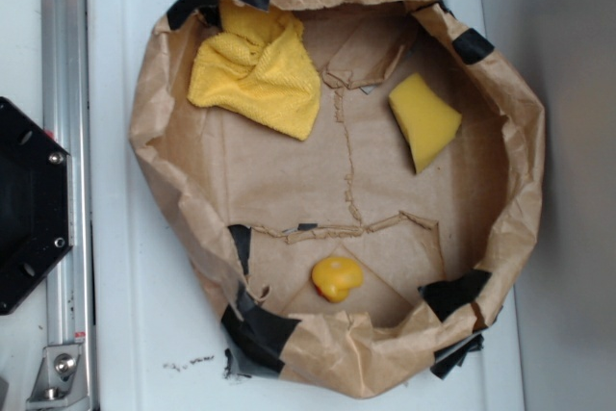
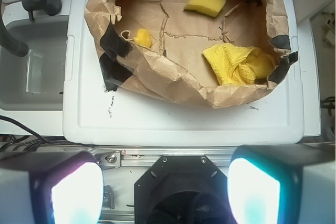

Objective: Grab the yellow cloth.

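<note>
The yellow cloth point(image 1: 258, 69) lies crumpled inside a brown paper bag basin point(image 1: 173, 156), against its upper left wall. In the wrist view the yellow cloth point(image 2: 237, 64) shows at the right, near the bag's front rim. My gripper point(image 2: 165, 192) is open, its two glowing fingertips point(image 2: 76, 192) wide apart at the bottom of the wrist view with nothing between them. It hangs above the black robot base, well away from the bag. The gripper is out of the exterior view.
A yellow wedge sponge point(image 1: 423, 120) and a small yellow duck point(image 1: 337, 278) also lie in the bag, which is patched with black tape point(image 1: 258, 331). The bag rests on a white board point(image 2: 184, 121). The black robot base point(image 1: 24, 204) and a metal rail point(image 1: 65, 141) stand left.
</note>
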Controlling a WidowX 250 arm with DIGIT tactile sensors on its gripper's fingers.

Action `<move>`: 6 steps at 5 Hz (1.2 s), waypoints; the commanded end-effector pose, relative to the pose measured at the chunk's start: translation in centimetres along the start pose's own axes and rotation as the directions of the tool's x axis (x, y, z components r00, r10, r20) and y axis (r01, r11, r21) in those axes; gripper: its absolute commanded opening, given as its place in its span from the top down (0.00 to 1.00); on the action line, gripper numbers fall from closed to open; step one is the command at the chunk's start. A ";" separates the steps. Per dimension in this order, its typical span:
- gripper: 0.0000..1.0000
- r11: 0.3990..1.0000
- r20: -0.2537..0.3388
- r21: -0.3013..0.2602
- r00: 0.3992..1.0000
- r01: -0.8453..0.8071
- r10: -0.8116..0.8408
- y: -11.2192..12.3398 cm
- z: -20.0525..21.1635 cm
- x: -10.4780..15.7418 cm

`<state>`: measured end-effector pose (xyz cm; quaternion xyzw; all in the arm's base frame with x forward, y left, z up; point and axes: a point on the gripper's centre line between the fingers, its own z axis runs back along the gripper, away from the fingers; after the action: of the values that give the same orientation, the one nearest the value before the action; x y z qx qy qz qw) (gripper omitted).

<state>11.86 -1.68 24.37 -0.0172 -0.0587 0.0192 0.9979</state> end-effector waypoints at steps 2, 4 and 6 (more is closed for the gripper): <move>0.00 0.988 0.049 0.156 0.999 -0.021 0.014 2.4 -1.4 2.9; 0.00 0.963 0.098 0.256 0.989 0.085 -0.113 4.5 -7.3 8.2; 0.00 0.981 -0.049 0.156 0.993 0.116 -0.110 8.2 -12.4 11.2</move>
<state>23.73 6.21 11.82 0.0593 -0.0143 -0.0406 0.9973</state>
